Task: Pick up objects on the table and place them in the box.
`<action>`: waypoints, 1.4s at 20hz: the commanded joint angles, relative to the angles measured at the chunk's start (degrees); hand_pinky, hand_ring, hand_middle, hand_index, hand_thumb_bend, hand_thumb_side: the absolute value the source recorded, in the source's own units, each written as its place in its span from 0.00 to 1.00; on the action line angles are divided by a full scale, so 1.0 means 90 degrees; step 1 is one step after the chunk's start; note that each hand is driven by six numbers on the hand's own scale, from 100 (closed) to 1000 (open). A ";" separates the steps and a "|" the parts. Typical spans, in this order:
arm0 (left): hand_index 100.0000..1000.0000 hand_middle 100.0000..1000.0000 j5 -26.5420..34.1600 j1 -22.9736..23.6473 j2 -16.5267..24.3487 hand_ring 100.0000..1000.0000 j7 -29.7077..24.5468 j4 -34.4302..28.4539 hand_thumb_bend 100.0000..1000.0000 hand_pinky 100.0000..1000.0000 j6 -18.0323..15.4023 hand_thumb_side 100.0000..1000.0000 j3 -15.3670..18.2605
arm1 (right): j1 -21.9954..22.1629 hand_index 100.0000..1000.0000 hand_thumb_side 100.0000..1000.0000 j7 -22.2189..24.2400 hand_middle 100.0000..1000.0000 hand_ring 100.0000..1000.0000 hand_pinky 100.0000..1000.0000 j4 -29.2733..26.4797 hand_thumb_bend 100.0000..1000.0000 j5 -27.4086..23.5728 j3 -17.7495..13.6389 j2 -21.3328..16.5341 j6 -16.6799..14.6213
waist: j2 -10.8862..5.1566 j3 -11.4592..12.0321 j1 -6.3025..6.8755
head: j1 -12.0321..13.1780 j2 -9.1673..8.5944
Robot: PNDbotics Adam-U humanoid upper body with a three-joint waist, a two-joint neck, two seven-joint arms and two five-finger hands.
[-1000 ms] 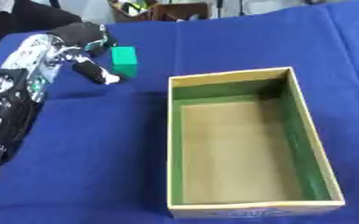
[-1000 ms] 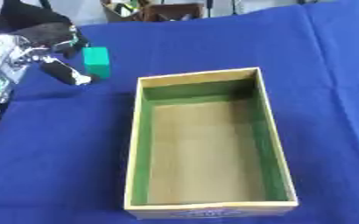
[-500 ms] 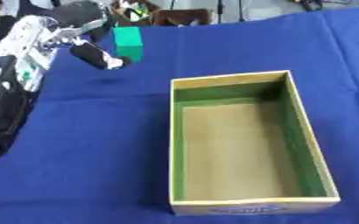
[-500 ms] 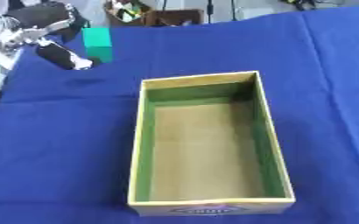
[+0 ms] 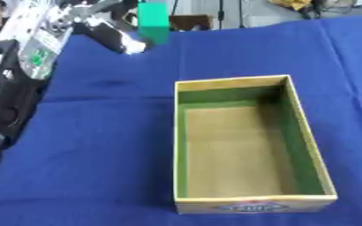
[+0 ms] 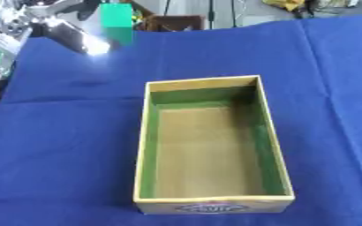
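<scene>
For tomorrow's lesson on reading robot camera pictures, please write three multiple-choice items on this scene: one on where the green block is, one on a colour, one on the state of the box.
1. Where is the green block?
A. inside the box
B. held up in the left hand, beyond the box's far left corner
C. lying on the cloth to the right of the box

2. What colour are the inner walls of the box?
A. green
B. red
C. white

3. What state is the box in?
A. closed with a lid
B. tipped on its side
C. open on top, nothing inside

Answers:
1 B: the left hand holds the block at the top left, above the blue cloth.
2 A: a green lining runs round the inside above a tan floor.
3 C: the whole floor shows bare.
</scene>
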 commanded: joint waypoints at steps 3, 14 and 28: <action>0.17 0.16 -0.0020 -0.0189 -0.0632 0.26 -0.0436 -0.0476 0.00 0.00 0.0080 0.22 -0.0407 | -0.0077 0.74 0.80 -0.0059 0.62 0.79 0.71 -0.0103 0.00 -0.0029 -0.0082 -0.0084 -0.0050 | -0.0195 0.0039 -0.0034 | -0.0007 0.0106; 0.19 0.16 -0.1053 -0.0064 -0.1864 0.28 -0.1355 -0.0034 0.00 0.00 -0.0215 0.23 -0.1069 | -0.0076 0.74 0.80 -0.0189 0.62 0.78 0.71 -0.0103 0.00 0.0039 -0.0155 -0.0157 -0.0069 | -0.0208 0.0121 -0.0015 | -0.0248 0.0187; 0.55 0.38 -0.1591 0.0029 -0.2115 0.43 -0.1521 0.0538 0.00 0.14 -0.0799 0.18 -0.1465 | -0.0084 0.74 0.78 -0.0156 0.61 0.79 0.71 -0.0103 0.00 0.0049 -0.0131 -0.0119 -0.0039 | -0.0173 0.0076 0.0002 | -0.0298 0.0171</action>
